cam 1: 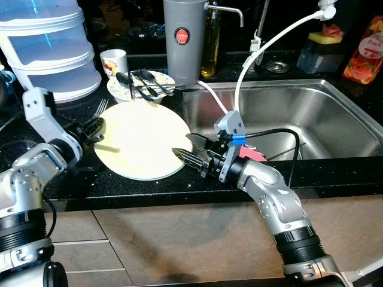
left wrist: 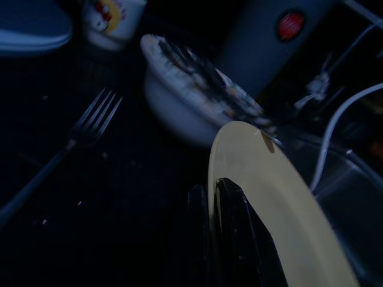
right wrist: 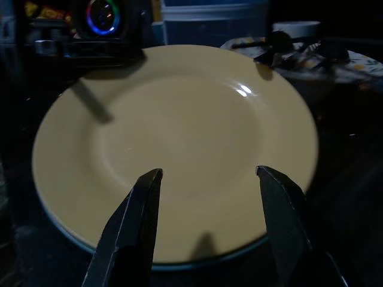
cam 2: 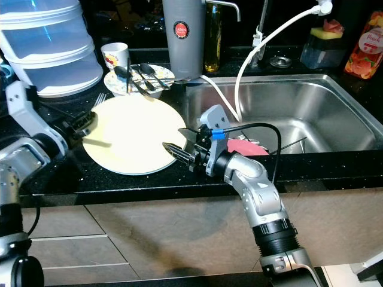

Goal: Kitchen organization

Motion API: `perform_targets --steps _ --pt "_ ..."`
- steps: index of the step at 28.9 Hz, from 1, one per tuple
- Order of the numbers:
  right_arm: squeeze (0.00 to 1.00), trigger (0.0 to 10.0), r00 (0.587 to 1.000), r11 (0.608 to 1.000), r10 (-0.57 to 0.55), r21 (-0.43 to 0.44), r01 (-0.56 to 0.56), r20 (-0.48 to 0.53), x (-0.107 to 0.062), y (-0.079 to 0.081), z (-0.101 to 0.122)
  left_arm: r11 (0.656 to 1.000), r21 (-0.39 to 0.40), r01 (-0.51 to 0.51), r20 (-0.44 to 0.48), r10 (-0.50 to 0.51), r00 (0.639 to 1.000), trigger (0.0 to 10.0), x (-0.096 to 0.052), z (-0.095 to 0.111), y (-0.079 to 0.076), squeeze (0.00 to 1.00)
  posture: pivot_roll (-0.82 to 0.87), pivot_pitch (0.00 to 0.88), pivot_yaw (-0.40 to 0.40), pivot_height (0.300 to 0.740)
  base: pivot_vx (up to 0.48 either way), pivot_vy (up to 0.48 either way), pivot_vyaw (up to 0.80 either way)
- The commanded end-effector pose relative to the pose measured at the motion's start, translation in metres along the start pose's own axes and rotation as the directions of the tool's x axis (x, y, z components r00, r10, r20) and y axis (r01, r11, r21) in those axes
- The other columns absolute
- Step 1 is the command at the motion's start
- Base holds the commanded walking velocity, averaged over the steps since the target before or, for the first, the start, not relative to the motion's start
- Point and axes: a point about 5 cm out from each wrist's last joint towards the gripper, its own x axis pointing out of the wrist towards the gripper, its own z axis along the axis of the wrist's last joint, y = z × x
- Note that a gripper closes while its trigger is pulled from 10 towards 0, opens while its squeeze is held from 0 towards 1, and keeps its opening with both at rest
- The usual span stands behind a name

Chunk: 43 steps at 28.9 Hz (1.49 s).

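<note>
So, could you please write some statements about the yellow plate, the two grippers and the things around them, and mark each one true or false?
1. The yellow plate lies on the dark counter, left of the sink. True.
2. The right gripper has its fingers closed on a spoon. False: its fingers are open, at the plate's near-right edge, holding nothing.
3. The left gripper holds the plate's left rim between its fingers. True.
4. The fork lies in the sink. False: it lies on the counter, beside the plate.
5. The small bowl behind the plate holds dark spoons. True.
6. The white cup stands on the plate. False: it stands on the counter behind the bowl.
</note>
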Motion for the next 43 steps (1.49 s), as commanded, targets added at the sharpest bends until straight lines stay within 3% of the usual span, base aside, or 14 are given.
perform_targets --steps 1,4,11,17,18,24,25,26,27,36,37,38,39,43 --pt "0.00 10.0 0.999 0.999 -0.035 -0.001 0.035 0.038 0.002 -0.004 0.006 0.999 0.034 0.013 0.020 -0.014 1.000 0.0 -0.006 0.007 0.002 0.00 0.04 0.133 0.048 0.740 0.000 0.000 0.00" --pt "0.00 10.0 0.973 0.981 -0.188 0.074 0.179 0.137 0.000 -0.023 0.021 0.998 0.065 0.020 -0.007 -0.020 1.000 0.0 -0.013 0.006 0.006 0.00 0.04 0.134 0.046 0.740 0.000 0.000 0.00" --pt "0.00 10.0 0.954 0.964 -0.252 0.125 0.234 0.160 -0.002 -0.034 0.025 0.992 0.117 0.040 -0.091 -0.029 0.995 0.0 -0.021 -0.007 0.007 0.00 0.04 0.135 0.042 0.740 0.000 0.000 0.00" --pt "0.00 10.0 0.952 0.961 -0.264 0.124 0.247 0.152 0.000 -0.033 0.022 0.969 0.240 -0.056 -0.218 0.110 0.970 0.0 -0.023 -0.026 0.020 0.00 0.04 0.136 0.039 0.740 0.000 0.000 0.00" --pt "0.00 10.0 0.951 0.960 -0.268 0.125 0.251 0.152 0.000 -0.034 0.022 0.949 0.290 -0.126 -0.257 0.204 0.945 0.0 -0.025 -0.033 0.030 0.00 0.04 0.136 0.039 0.740 0.000 0.000 0.00" --pt "0.00 10.0 0.951 0.959 -0.271 0.126 0.253 0.152 0.000 -0.034 0.022 0.948 0.274 -0.162 -0.190 0.218 0.957 0.0 -0.023 -0.031 0.031 0.00 0.04 0.136 0.039 0.740 0.000 0.000 0.00" --pt "0.00 10.0 0.951 0.960 -0.270 0.125 0.252 0.151 0.001 -0.034 0.022 0.956 0.256 -0.144 -0.137 0.183 0.973 3.8 -0.021 -0.026 0.025 0.00 0.04 0.136 0.039 0.740 0.000 0.000 0.00" --pt "0.00 10.0 0.951 0.960 -0.270 0.125 0.252 0.151 0.001 -0.034 0.022 0.956 0.256 -0.144 -0.137 0.183 0.973 3.8 -0.021 -0.026 0.025 0.00 0.04 0.136 0.039 0.740 0.000 0.000 0.00" --pt "0.00 10.0 0.952 0.960 -0.267 0.123 0.250 0.151 0.001 -0.033 0.022 0.975 0.198 -0.103 -0.045 0.114 0.992 10.0 -0.016 -0.013 0.015 1.00 0.04 0.131 0.037 0.740 0.000 0.000 0.00" --pt "0.00 10.0 0.953 0.962 -0.262 0.125 0.244 0.155 0.002 -0.032 0.023 0.977 0.179 -0.114 0.106 0.096 0.990 10.0 -0.016 0.011 0.009 1.00 0.04 0.125 0.038 0.740 0.000 0.000 0.00" --pt "0.00 10.0 0.953 0.962 -0.261 0.125 0.243 0.155 0.002 -0.032 0.023 0.973 0.195 -0.125 0.101 0.106 0.989 10.0 -0.016 0.011 0.011 0.23 0.04 0.125 0.038 0.740 0.000 0.000 0.00" --pt "0.00 10.0 0.953 0.962 -0.260 0.125 0.242 0.155 0.002 -0.032 0.023 0.970 0.207 -0.131 0.097 0.113 0.989 10.0 -0.016 0.011 0.012 0.23 0.04 0.125 0.038 0.740 0.000 0.000 0.00" --pt "0.00 10.0 0.954 0.963 -0.258 0.125 0.241 0.155 0.002 -0.031 0.022 0.970 0.205 -0.132 0.096 0.114 0.989 10.0 -0.016 0.010 0.012 0.00 0.04 0.125 0.038 0.740 0.000 0.000 0.00" --pt "0.00 10.0 0.955 0.964 -0.254 0.125 0.237 0.155 0.003 -0.031 0.022 0.969 0.216 -0.121 0.083 0.105 0.991 10.0 -0.015 0.007 0.011 0.00 0.04 0.124 0.038 0.740 0.000 0.000 0.00"
